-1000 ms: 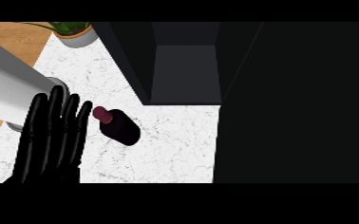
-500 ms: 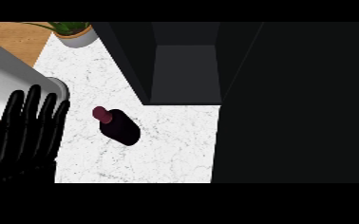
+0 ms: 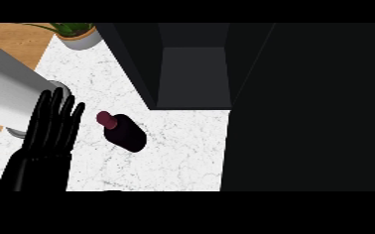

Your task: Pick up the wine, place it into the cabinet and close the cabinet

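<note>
White marble surface [image 3: 183, 153] fills the lower left, with a dark open cabinet [image 3: 194, 74] above. Left of center stands the wine bottle [image 3: 123, 133], neck pointing upper left. My left robot hand [image 3: 47, 134] beside it has fingers straight.

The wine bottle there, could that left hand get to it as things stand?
Probably yes. The left hand is open, fingers straight, just left of the wine, with only bare counter between them. Nothing blocks the way.

Likely a kitchen: marble counter [image 3: 183, 148], dark cabinet [image 3: 194, 74], potted plant [image 3: 77, 32].
</note>
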You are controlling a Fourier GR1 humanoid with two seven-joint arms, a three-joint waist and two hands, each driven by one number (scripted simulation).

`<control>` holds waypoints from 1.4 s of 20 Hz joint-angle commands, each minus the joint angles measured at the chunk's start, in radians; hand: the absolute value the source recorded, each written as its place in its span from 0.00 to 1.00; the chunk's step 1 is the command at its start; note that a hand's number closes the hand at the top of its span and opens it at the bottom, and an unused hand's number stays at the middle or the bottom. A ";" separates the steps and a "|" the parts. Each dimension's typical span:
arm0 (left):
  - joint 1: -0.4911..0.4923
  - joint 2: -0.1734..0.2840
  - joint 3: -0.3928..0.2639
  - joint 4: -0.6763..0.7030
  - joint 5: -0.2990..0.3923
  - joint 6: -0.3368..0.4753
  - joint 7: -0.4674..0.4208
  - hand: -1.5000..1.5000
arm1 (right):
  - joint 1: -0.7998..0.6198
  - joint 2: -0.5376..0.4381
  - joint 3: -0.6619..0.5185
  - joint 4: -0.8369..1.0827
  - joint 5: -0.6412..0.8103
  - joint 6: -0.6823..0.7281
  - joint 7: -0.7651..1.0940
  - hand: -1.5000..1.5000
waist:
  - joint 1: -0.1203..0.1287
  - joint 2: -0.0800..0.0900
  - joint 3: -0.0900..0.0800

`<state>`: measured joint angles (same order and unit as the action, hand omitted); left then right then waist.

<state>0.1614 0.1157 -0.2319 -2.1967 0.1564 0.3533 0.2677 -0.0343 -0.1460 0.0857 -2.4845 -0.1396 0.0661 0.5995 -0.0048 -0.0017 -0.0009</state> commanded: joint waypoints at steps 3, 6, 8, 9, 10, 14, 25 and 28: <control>0.015 0.014 0.114 0.171 0.129 -0.133 -0.137 0.00 | 0.032 0.009 0.014 -0.163 -0.058 -0.007 0.069 0.00 | -0.002 0.000 0.000; 0.028 -0.049 0.051 0.249 0.077 -0.120 -0.216 0.00 | 0.057 0.016 -0.004 -0.170 -0.087 0.001 0.065 0.00 | -0.003 0.000 0.000; 0.069 -0.041 0.087 0.229 0.076 -0.131 -0.270 0.00 | 0.080 0.028 -0.018 -0.094 -0.073 0.032 -0.023 0.00 | 0.003 0.000 0.001; 0.082 -0.048 0.082 0.268 0.053 -0.125 -0.299 0.00 | 0.036 0.031 0.023 -0.131 -0.036 0.003 0.037 0.00 | 0.003 0.000 0.000; -0.009 -0.048 0.117 0.362 0.063 -0.127 -0.297 0.00 | 0.039 0.022 0.001 -0.175 -0.080 -0.007 0.084 0.00 | -0.006 0.000 0.000; -0.022 -0.057 0.140 0.444 0.062 -0.152 -0.366 0.00 | 0.043 0.008 -0.030 -0.169 -0.081 0.010 0.080 0.00 | -0.004 0.001 0.001; -0.012 -0.037 0.201 0.553 0.117 -0.257 -0.445 0.00 | 0.021 0.033 -0.004 -0.168 -0.038 0.010 0.085 0.00 | 0.000 0.000 0.001; -0.026 -0.065 0.163 0.637 0.068 -0.269 -0.515 0.00 | -0.064 0.035 -0.039 -0.097 -0.060 -0.007 0.083 0.00 | 0.002 0.001 0.001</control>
<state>0.1461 0.0745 -0.0440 -1.6274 0.2579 0.0967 -0.1903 -0.0957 -0.1140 0.0719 -2.4903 -0.1145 0.0652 0.6491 -0.0041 -0.0013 -0.0002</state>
